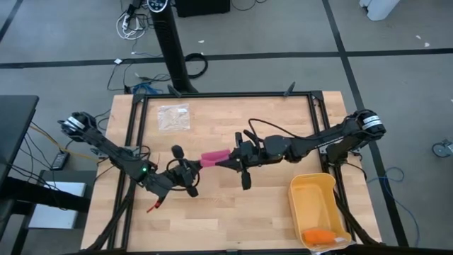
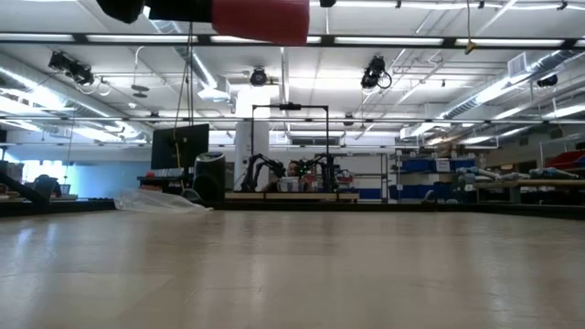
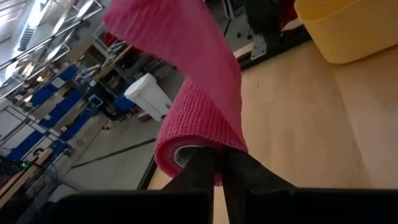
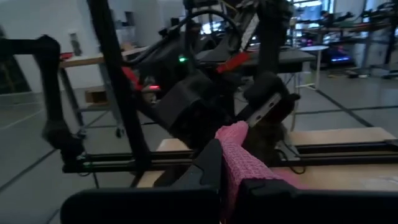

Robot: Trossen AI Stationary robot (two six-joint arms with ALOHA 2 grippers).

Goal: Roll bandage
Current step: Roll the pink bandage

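Midair, both grippers' fingers pinch the bandage point(image 1: 214, 156) ends: left gripper point(image 1: 192, 166), right gripper point(image 1: 230, 160).

Right gripper point(image 4: 229, 186) at the near edge, two dark fingers point(image 4: 208, 168) closed on a pink-magenta, woven-textured soft fabric bandage point(image 4: 239, 155) rising between them as an upright strip. Directly beyond, touching the far end of the strip, the left gripper point(image 4: 264, 115), dark, with a red lever and small green and red indicator lights on its body. Light wooden table point(image 4: 336, 137) under both, bounded by a black metal frame rail point(image 4: 336, 152). Black upright post point(image 4: 118, 87) beside the left arm. Workshop benches and grey floor behind, dim.
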